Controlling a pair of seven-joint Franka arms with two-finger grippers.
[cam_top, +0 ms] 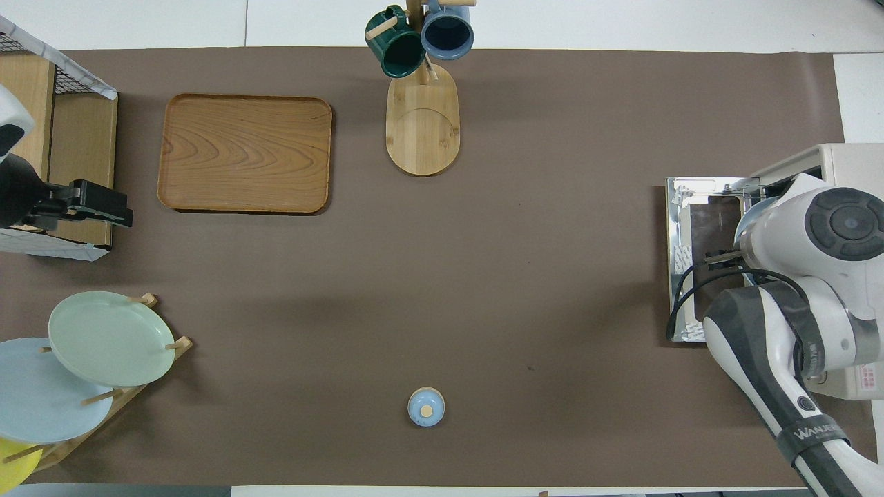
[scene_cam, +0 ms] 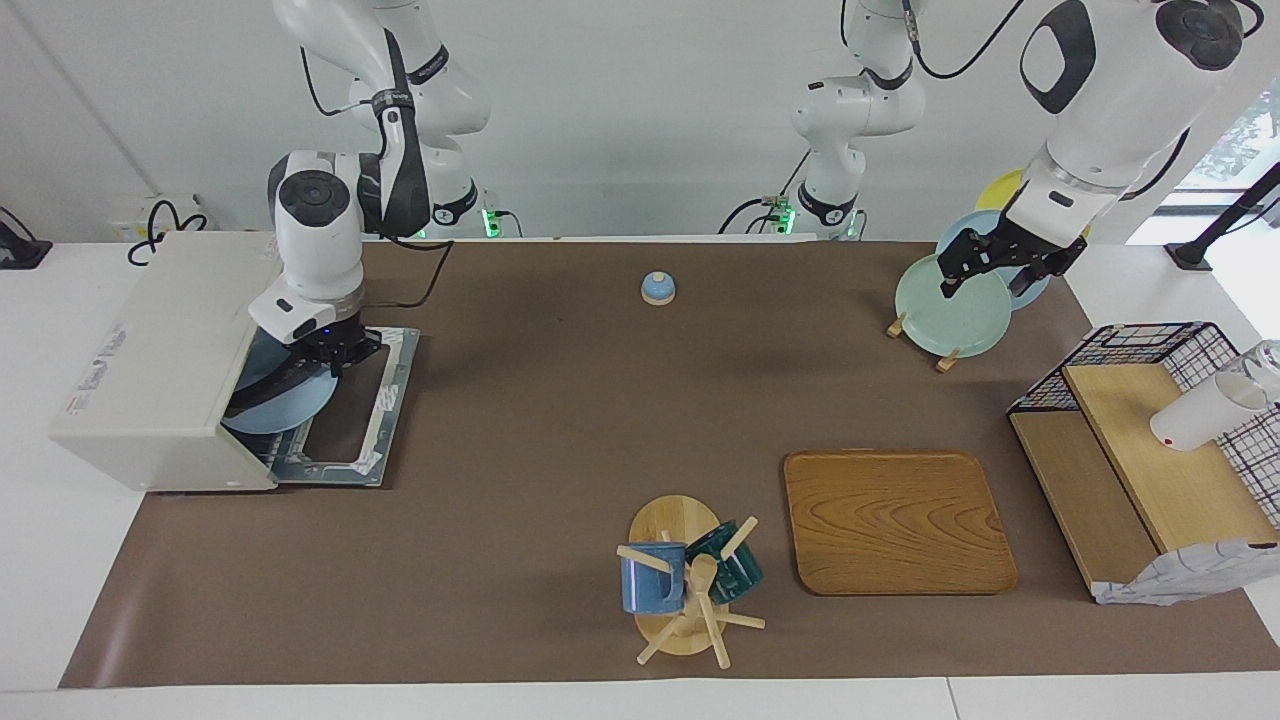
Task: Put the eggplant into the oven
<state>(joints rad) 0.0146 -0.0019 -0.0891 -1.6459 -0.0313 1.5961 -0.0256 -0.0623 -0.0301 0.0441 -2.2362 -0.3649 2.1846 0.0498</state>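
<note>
The right gripper (scene_cam: 325,362), clenched on one end of the eggplant (scene_cam: 268,385), hangs over the oven's (scene_cam: 160,360) lowered door. The eggplant's long axis runs from the jaws into the mouth, above a blue plate (scene_cam: 285,415). The left gripper (scene_cam: 985,272) waits released near the plate rack (scene_cam: 945,355).

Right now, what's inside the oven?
Inside the oven, whose door is open, a light blue plate shows with the dark eggplant lying across it. The right tool, shut, is at the eggplant. The arm and oven body hide the rest.
</note>
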